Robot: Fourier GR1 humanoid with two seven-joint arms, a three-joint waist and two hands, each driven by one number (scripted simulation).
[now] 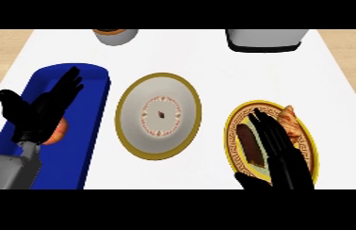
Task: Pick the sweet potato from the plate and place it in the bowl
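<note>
Head view: my right hand (281, 153) lies over the gold-rimmed plate (233, 130) at lower right, fingers straight and held together, spread over nothing; the dark brown sweet potato (249, 142) rests on that plate, just beside my fingers at their left; an orange pastry (292, 123) lies at their right; the white, gold-edged bowl (158, 115) sits at centre, apart from the plate; my left hand (45, 109) rests open, fingers up, over the blue tray (94, 130) at left.
</note>
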